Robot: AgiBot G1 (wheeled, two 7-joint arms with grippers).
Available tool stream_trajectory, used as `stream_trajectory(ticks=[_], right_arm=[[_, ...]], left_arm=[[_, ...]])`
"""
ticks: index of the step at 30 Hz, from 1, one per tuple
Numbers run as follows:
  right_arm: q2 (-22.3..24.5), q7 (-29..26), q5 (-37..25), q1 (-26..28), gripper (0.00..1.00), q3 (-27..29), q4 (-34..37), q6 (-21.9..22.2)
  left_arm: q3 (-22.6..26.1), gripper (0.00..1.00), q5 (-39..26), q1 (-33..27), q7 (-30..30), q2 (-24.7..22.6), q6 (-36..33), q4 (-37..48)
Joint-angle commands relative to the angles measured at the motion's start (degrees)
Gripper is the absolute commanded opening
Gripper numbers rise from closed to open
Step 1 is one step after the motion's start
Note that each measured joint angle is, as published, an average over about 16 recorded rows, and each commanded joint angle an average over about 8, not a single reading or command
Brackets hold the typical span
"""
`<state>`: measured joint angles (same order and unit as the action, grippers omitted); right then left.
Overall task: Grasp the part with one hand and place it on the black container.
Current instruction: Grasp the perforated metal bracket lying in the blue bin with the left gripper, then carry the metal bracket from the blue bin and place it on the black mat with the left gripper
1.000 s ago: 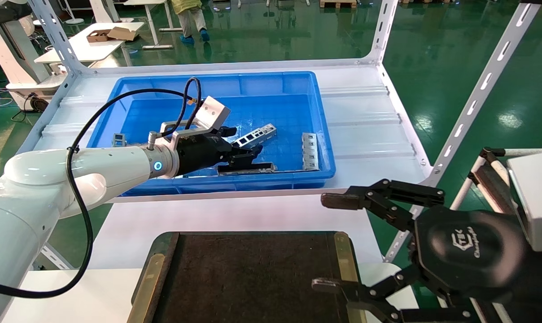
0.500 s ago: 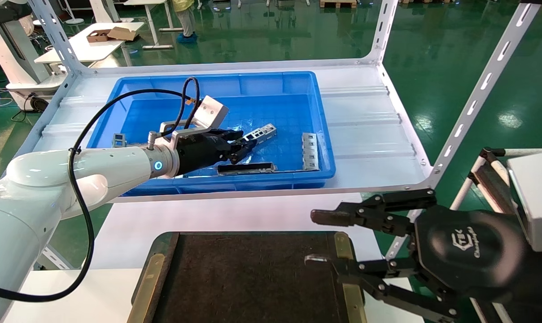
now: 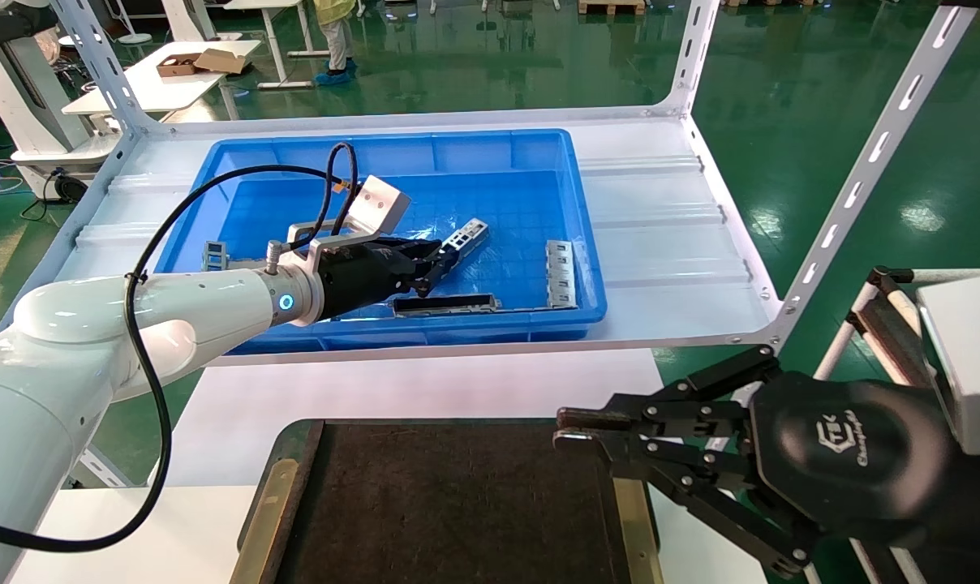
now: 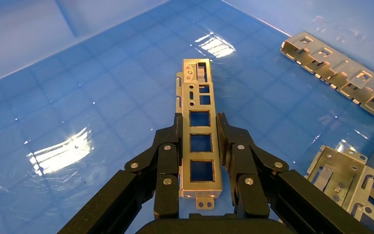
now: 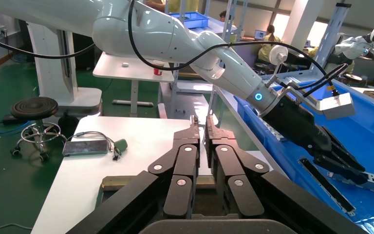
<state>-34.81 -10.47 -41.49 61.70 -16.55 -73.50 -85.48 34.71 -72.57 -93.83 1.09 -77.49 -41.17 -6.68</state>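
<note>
A white metal shelf with slotted uprights carries a deep blue plastic bin, the largest object in the head view. Nearer the robot, on a white table, lies the black container, a large flat rectangular tray with a matt black-brown surface and dull gold strips along its side edges; nothing lies on the part of it that shows.

The white left arm, with a blue-lit wrist ring, a grey box and a looped black cable, reaches into the bin from the robot's left. Its black linkage-fingered left gripper is clamped on the part, a slim light-silver metal bar with a row of square dark windows along one face. The left wrist view shows a finger pad pressed against each long edge of the bar, whose far end points away from the gripper. In the head view the part sits inside the bin, tilted, with its far end raised above the blue floor.

The black right gripper, marked with a white logo, hangs at the container's right back corner with its fingers nearly closed and nothing between them.

Also in the bin are a darker bar with one long black slot near the front wall, grey tabbed plates by the right wall, and a small windowed metal piece at the left wall.
</note>
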Motion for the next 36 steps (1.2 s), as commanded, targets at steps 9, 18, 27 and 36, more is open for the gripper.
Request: stream_trajectory(ticks=[9,18,27,36], right_arm=[[0.0,0.0,0.0,0.0,0.00,0.0,0.0,0.0],[0.0,0.0,0.0,0.0,0.00,-0.1,0.0,0.0],[0.0,0.1,0.1,0.0,0.00,-0.1,0.0,0.0],[0.1,0.1,0.1,0.0,0.00,-0.1,0.0,0.1]], left_arm=[[-0.7,0.00,2.4,-0.9,-0.1,0.6,-0.4,0.5],[-3.0,0.00,6.2,-2.4,-0.7,3.3,-6.9,1.1],[-4.6,0.00,8.9,-1.1,-0.6,9.4,-20.9,-1.2],[-6.0,0.00,12.0,2.5,-4.6,15.0,-31.6,-7.7]])
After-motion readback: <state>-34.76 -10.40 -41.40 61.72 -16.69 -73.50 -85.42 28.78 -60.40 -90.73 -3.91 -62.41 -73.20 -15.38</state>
